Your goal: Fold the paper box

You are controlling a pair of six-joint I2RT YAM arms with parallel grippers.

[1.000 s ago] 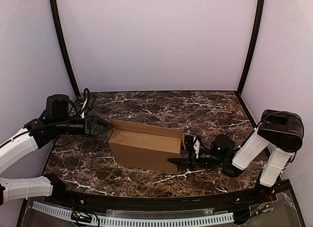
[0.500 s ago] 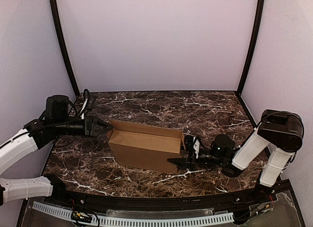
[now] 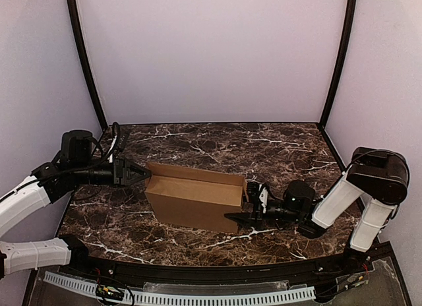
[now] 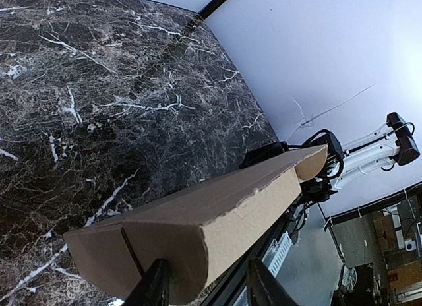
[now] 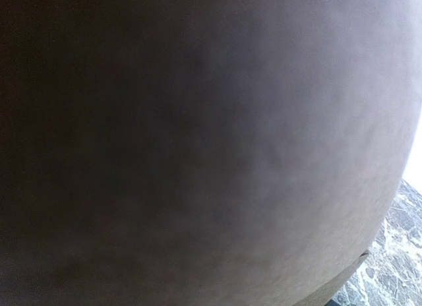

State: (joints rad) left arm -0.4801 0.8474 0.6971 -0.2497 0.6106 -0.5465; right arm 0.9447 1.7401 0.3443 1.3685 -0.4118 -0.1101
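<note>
The paper box (image 3: 194, 199) is a brown cardboard box lying lengthwise in the middle of the marble table, its long top open. My left gripper (image 3: 142, 176) is at the box's left end. In the left wrist view its fingers (image 4: 155, 287) stand apart with the box's end corner (image 4: 198, 243) between them, so it is open. My right gripper (image 3: 244, 204) is at the box's right end, with one finger low along the front wall and the other by the end flap; the fingers look apart. Cardboard (image 5: 211, 148) fills the right wrist view.
The dark marble table (image 3: 264, 151) is enclosed by pale walls with black posts (image 3: 86, 68) at the back corners. A black rim and a white perforated strip (image 3: 198, 298) run along the near edge.
The box and both grippers have shifted very slightly to the left. Otherwise nothing has visibly changed.
</note>
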